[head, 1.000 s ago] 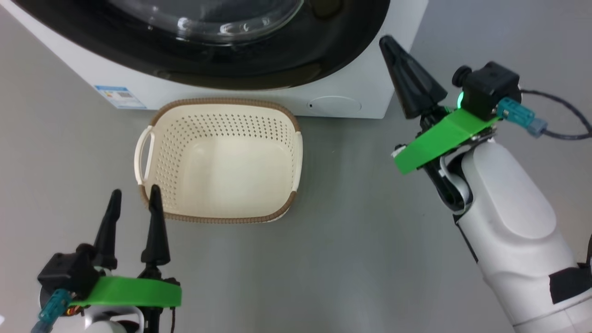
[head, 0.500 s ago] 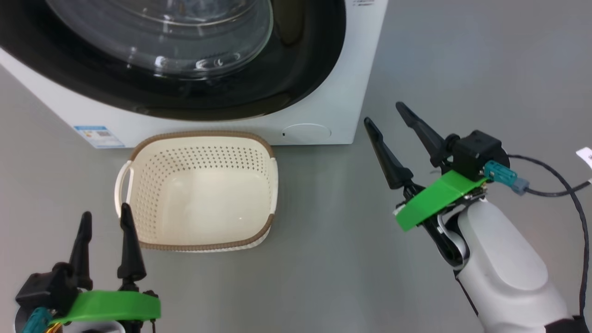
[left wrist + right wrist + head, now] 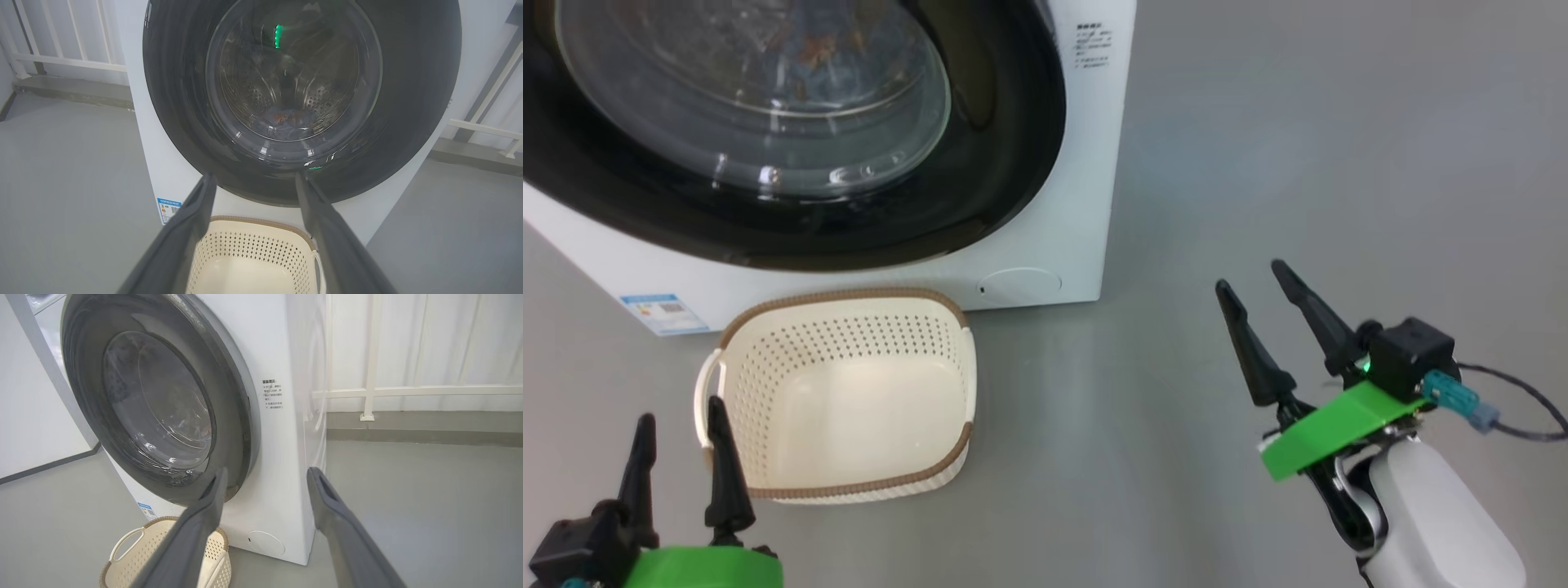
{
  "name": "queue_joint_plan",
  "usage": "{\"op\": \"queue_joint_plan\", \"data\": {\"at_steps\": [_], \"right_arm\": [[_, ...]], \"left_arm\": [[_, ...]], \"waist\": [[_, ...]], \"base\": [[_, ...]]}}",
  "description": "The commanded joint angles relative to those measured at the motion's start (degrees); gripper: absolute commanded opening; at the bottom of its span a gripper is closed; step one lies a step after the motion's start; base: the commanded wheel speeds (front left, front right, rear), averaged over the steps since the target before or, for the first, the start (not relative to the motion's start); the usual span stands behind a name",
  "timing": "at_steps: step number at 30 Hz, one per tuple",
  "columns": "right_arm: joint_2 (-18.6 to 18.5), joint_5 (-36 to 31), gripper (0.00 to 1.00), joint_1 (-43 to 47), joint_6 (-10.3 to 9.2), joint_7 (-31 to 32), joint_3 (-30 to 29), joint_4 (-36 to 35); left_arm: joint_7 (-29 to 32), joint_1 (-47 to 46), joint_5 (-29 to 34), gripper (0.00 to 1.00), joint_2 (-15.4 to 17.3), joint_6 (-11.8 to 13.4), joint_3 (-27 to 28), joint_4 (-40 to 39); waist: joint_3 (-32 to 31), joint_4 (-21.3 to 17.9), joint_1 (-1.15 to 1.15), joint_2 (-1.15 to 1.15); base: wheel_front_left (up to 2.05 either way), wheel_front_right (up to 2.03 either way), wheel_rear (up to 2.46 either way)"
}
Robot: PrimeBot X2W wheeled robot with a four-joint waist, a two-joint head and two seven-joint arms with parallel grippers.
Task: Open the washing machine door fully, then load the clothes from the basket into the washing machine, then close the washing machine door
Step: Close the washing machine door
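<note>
Looking down through the head camera, I see the washing machine door point(image 3: 1013, 155) sitting flush against the white washing machine point(image 3: 1090, 180). The clothes point(image 3: 286, 119) lie in the drum behind its glass, and the basket point(image 3: 841, 296) stands empty on the floor just in front. My left gripper point(image 3: 680, 415) hovers by the basket's near corner and my right gripper point(image 3: 1250, 276) hangs well off to the right. Both have their fingers spread and hold nothing. I judge the door stiff, heavy and slick on its glossy rim, so any further push belongs flat on the rim's right side, never on the bulging glass.
</note>
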Motion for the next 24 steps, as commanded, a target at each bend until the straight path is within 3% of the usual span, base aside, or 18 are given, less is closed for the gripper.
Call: {"op": "queue_joint_plan", "data": {"at_steps": [1,24], "right_arm": [[-0.24,-1.33,1.00,1.68,-0.33,-0.27,0.68,-2.23],[3.66,-7.79,1.00,19.37,-0.33,-0.27,-10.32,-10.63]], "left_arm": [[-0.37,0.36,0.60,1.00,0.76,-0.19,2.34,-1.21],[-0.37,8.54,2.33,1.00,0.76,0.93,3.36,-2.18]], "waist": [[-1.82,-1.33,0.00,0.00],[-8.36,-4.19,0.00,0.00]], "base": [[0.00,0.00,0.00],[0.00,0.00,0.00]]}}
